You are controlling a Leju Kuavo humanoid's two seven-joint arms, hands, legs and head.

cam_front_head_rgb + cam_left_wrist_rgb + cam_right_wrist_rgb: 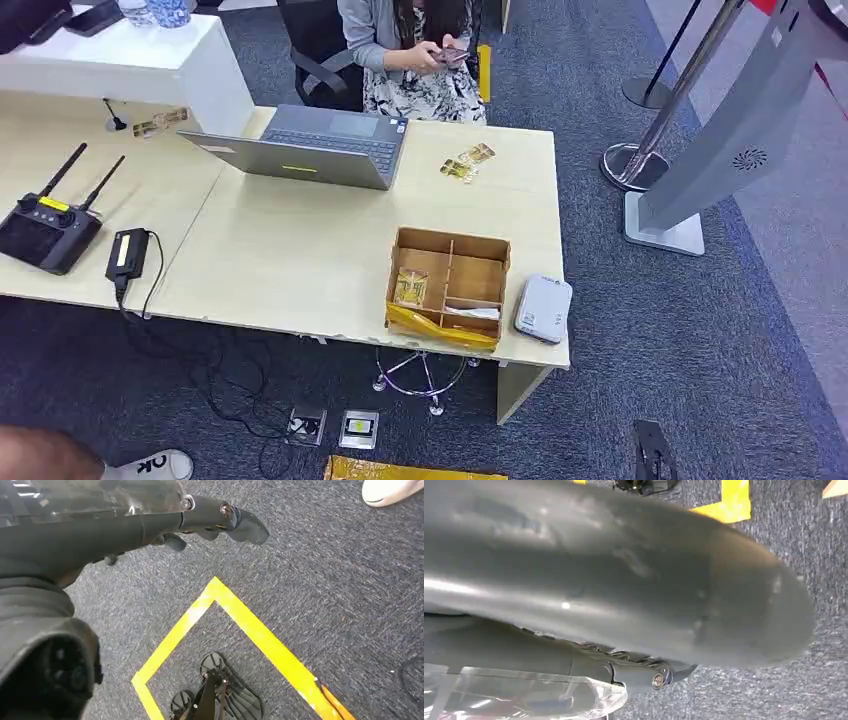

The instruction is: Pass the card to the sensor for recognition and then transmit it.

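A brown wooden box [478, 246] with dividers stands near the desk's front right corner. A card in a yellowish clear sleeve [410, 287] lies in its left compartment, and a white item lies in a front right one. Just right of the box sits the white sensor [543, 308], at the desk's edge. My left hand [220, 522] hangs over grey carpet with its fingers stretched out and nothing in them. The big dark thumb of my right hand [659, 677] fills much of its view, and a stretched finger shows below it.
An open laptop [315, 147], a black controller with antennas [45, 232] and a power brick [128, 253] share the desk [290, 260]. More cards [467, 163] lie behind the box. A person sits behind the desk holding a phone. A grey sign stand [720, 150] stands at the right. Yellow tape [260, 640] marks the floor.
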